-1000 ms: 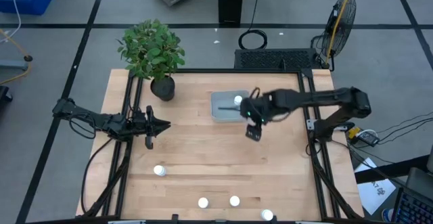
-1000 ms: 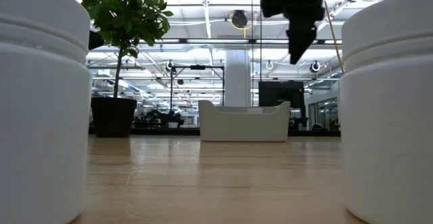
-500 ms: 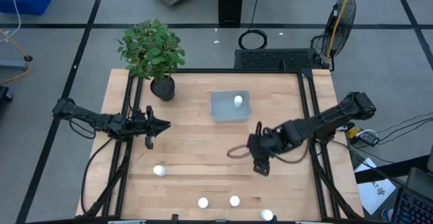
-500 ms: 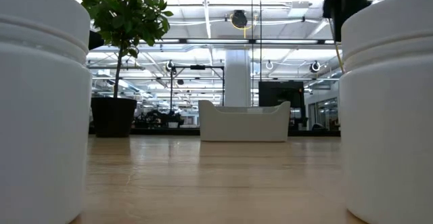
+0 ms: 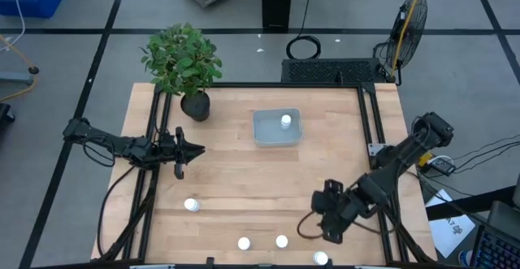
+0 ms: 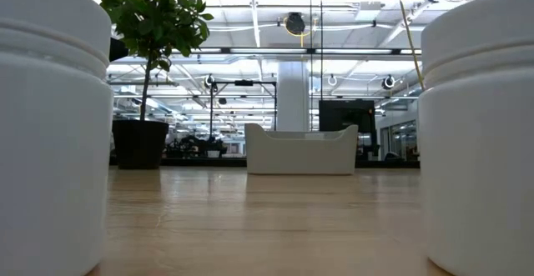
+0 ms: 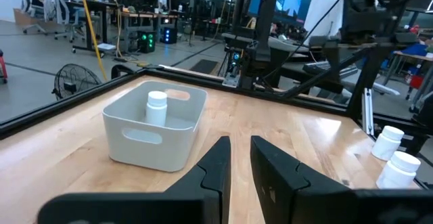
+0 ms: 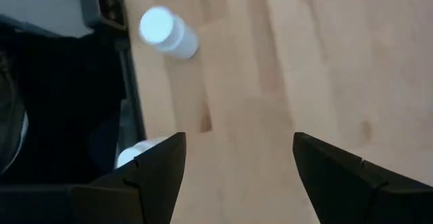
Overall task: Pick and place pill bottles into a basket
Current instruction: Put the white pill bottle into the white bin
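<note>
The right gripper (image 5: 331, 233) hangs well above the near right part of the table (image 5: 244, 180), its fingers (image 8: 338, 173) spread wide and holding nothing; through the right wrist view bare wood shows between them, with one pill bottle (image 8: 167, 32) standing ahead near the table's dark edge frame and a second bottle (image 8: 139, 153) partly hidden behind one finger. From above, four pill bottles stand along the near side of the table: one toward the left (image 5: 191, 206), two side by side near the middle (image 5: 244, 243) (image 5: 281, 241), and one at the near edge (image 5: 321, 258), just beside the right gripper. The fifth bottle (image 5: 285, 121) stands upright inside the basket (image 5: 264, 135), toward its right side; the basket sits on the far middle of the table, right of the dark pot with the green plant (image 5: 182, 60). The left gripper (image 5: 187, 149) waits at the left side of the table, well apart from the bottles, its fingers (image 7: 270, 170) nearly closed with only a thin gap and nothing between them. No label, brand or writing can be read on the bottles or the basket; all their surfaces look plain white or pale grey. In the low view two bottles (image 6: 50, 126) (image 6: 480, 134) loom at either edge.
</note>
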`<state>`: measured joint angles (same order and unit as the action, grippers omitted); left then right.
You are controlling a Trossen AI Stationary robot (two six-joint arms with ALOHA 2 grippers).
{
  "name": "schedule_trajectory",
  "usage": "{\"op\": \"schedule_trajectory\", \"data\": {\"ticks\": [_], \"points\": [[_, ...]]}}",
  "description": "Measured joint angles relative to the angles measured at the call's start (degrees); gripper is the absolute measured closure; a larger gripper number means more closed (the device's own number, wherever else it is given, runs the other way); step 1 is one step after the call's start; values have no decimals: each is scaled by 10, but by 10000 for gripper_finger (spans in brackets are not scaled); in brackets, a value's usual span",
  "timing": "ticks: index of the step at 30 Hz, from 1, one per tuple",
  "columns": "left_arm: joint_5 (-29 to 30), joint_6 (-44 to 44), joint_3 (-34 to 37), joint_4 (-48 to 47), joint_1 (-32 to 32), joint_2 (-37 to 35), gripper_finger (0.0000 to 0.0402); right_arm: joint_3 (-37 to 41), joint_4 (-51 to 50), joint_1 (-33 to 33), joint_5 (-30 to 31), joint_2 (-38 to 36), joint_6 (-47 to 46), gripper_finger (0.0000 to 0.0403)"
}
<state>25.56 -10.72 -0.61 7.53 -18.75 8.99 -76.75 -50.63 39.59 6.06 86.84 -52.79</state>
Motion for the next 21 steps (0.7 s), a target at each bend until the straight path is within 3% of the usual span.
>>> {"op": "schedule_trajectory", "data": {"ticks": [14, 21], "points": [[0, 0, 0, 0, 0, 0, 341, 0, 78, 59, -33, 93, -23, 138], [0, 0, 0, 0, 0, 0, 341, 0, 80, 93, 13, 113, 16, 138]]}}
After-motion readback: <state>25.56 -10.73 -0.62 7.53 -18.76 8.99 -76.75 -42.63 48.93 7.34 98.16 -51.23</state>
